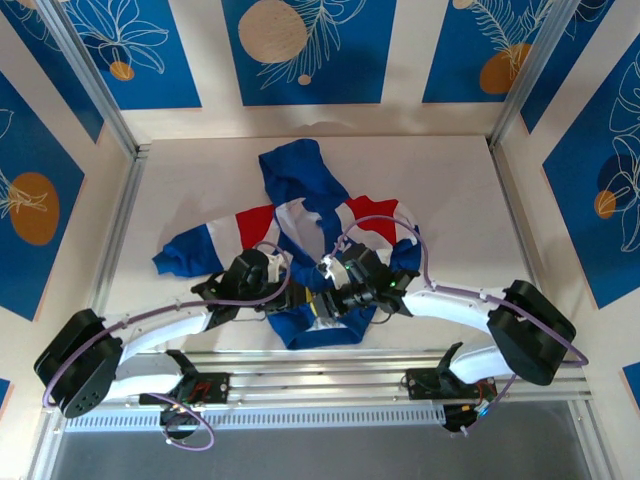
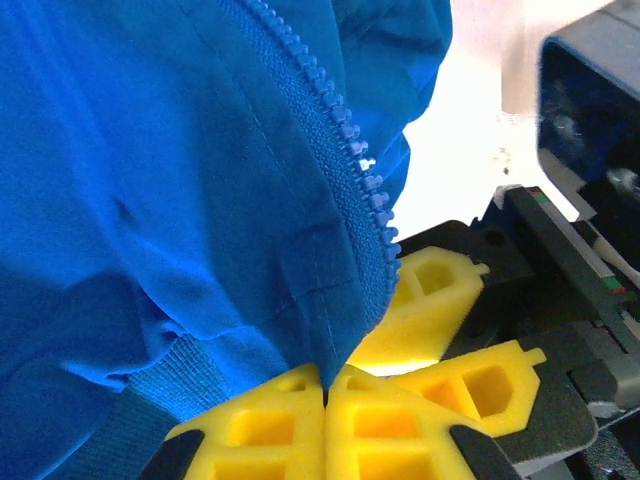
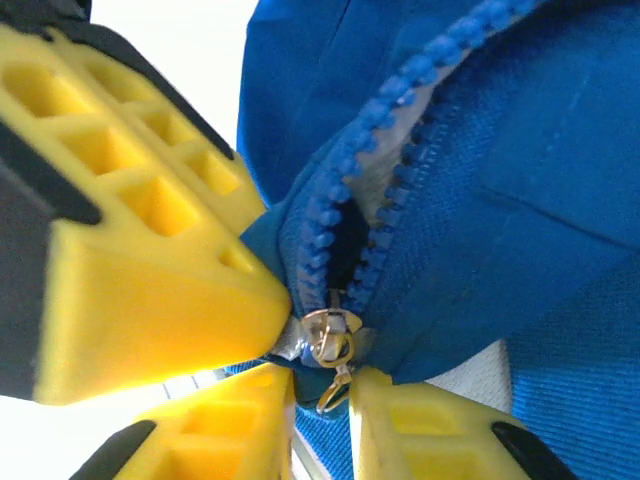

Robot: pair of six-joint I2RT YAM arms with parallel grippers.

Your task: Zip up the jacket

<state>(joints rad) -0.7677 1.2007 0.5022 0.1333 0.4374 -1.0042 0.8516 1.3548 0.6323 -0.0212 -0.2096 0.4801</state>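
The blue jacket (image 1: pixel 290 175) with red and white sleeve panels lies flat mid-table, hood pointing away. Both grippers meet at its near hem. My left gripper (image 2: pixel 325 375) is shut on the blue hem fabric just beside the zipper teeth (image 2: pixel 350 150). The silver zipper slider (image 3: pixel 330 335) sits at the bottom of the two tooth rows, which spread apart above it. My right gripper (image 3: pixel 322 385) is open, its yellow fingers (image 3: pixel 440 430) either side of the dangling pull ring (image 3: pixel 335 385) without clamping it. The left gripper's yellow fingers (image 3: pixel 150 270) press close on the slider's left.
Aluminium rails (image 1: pixel 330 375) run along the near table edge under the arms. Upright frame posts (image 1: pixel 120 130) stand at the back corners. Bare white table (image 1: pixel 480 220) lies right of the jacket, and the left sleeve (image 1: pixel 190 250) spreads toward the left.
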